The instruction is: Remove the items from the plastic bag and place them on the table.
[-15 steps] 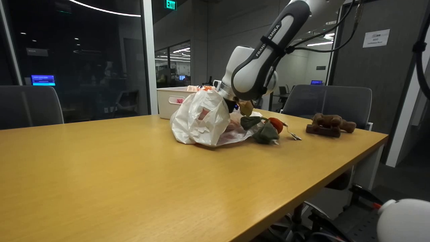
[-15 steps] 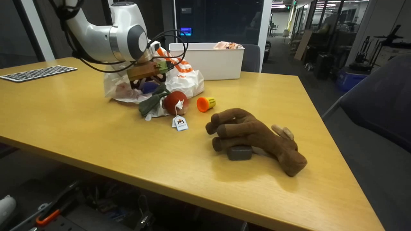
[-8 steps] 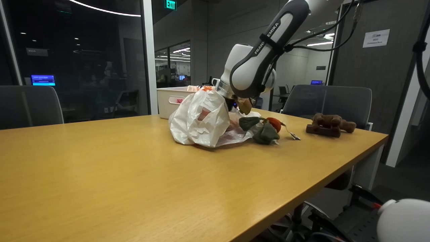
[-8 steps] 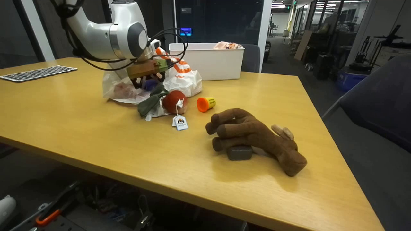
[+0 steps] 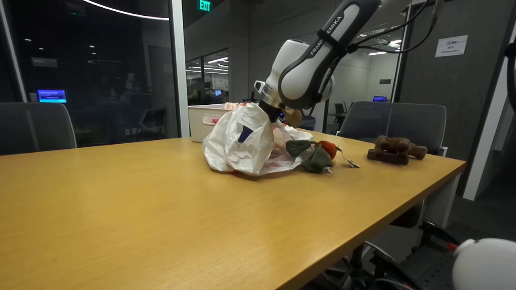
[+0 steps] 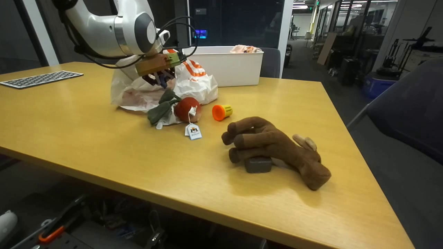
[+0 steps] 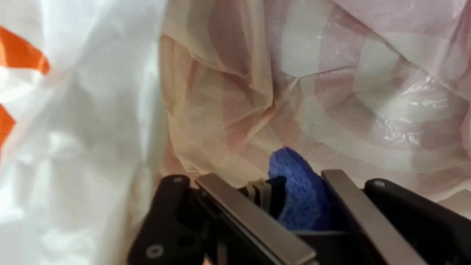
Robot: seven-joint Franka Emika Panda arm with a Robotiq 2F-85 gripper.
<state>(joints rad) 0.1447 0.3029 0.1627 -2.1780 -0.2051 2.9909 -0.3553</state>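
From the wrist view, my black two-finger gripper is pinching a blue, spongy-looking piece between its pads, and the thin white plastic bag with orange print crowds the left of the frame, its crinkled pinkish inside filling the background, so it's snug in here. In an exterior view I've got the white Franka arm angled down behind that bag, which sits slumped on the light-brown wood-grain table; tons of bare wood to the left of it and toward the camera, but the rigid white box is right behind it, so that side's tight. In an exterior view a round orange-red thing with grey-green cloth-like leaves lies at the bag's mouth, a small yellow tub with an orange end on its side just beside it, and farther over a dark brown plush animal lies over a black block, open wood between them and the table edge. Can't tell if the blue piece is past the bag's rim.
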